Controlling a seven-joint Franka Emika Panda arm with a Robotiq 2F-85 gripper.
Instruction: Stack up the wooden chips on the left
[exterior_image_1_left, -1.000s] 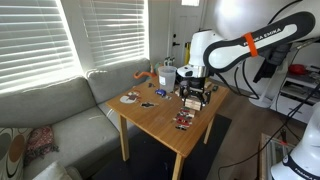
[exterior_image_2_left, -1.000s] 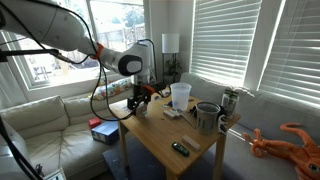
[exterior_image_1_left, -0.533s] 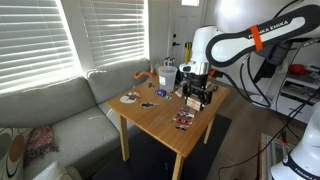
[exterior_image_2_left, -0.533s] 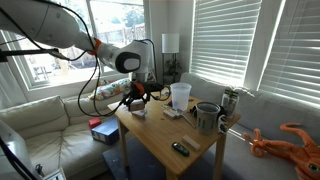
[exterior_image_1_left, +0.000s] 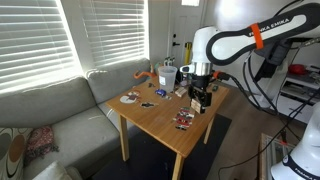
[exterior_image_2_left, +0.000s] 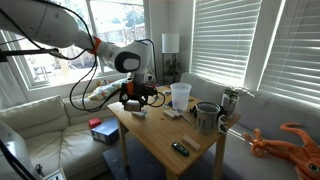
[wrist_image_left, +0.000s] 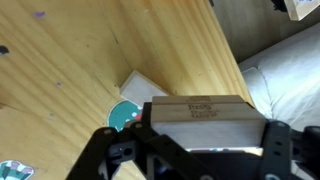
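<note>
In the wrist view my gripper (wrist_image_left: 205, 142) is shut on pale tan wooden chips (wrist_image_left: 205, 108), which lie flat on one another between the fingers, printed faces up. They hang above the wooden table (wrist_image_left: 90, 60), over a white flat piece (wrist_image_left: 140, 88) and a teal disc (wrist_image_left: 122, 117). In both exterior views the gripper (exterior_image_1_left: 200, 97) (exterior_image_2_left: 135, 98) hangs low over a corner area of the table (exterior_image_1_left: 160, 125); the chips can be seen there between the fingers.
A white cup (exterior_image_1_left: 166, 74) (exterior_image_2_left: 180, 95), a round, mostly white cutout and a dark-and-red cluster (exterior_image_1_left: 183, 121) stand on the table. A dark mug (exterior_image_2_left: 207, 117) and a small dark item (exterior_image_2_left: 180, 148) show too. A sofa (exterior_image_1_left: 60, 110) is beside the table.
The arm has shifted a little over the table's corner and the wrist has turned a good deal. The grip on the wood looks unchanged.
</note>
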